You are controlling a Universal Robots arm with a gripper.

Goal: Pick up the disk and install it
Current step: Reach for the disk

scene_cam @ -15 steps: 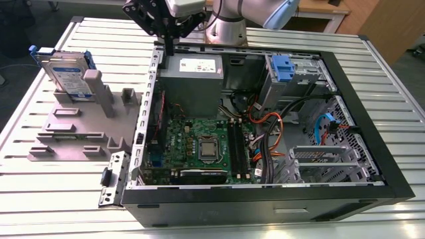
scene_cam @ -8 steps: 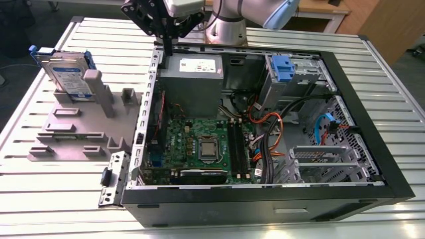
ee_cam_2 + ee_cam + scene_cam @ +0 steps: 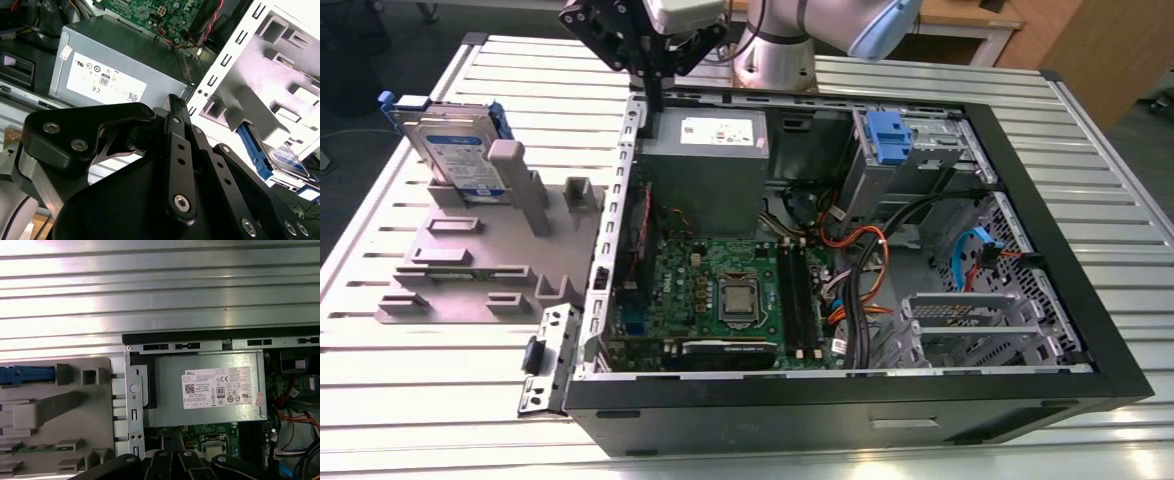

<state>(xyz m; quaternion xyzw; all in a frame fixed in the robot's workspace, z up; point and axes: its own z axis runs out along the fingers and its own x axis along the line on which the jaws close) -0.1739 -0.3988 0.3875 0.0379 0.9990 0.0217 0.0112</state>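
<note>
Your tool [image 3: 647, 98] is hanging over the far corner of the case [image 3: 787, 410], on the exterior view's left and near the power supply [image 3: 707, 150]. It is clenched on nothing: in the second wrist view its fingers [image 3: 175, 107] are meeting with nothing between them. The disk [image 3: 454, 150] is standing on edge in a slot of the grey holder [image 3: 467, 270], at the holder's far end and well apart from the tool. The holder is lying on the slatted desk [image 3: 1094, 130], just beside the case. The open case is lying on its side and is holding the power supply, a green board [image 3: 720, 290], a tangle of cables [image 3: 861, 250] and a blue bracket [image 3: 887, 135]. That bracket is sitting in a metal bay by the far wall, toward the exterior view's right.
</note>
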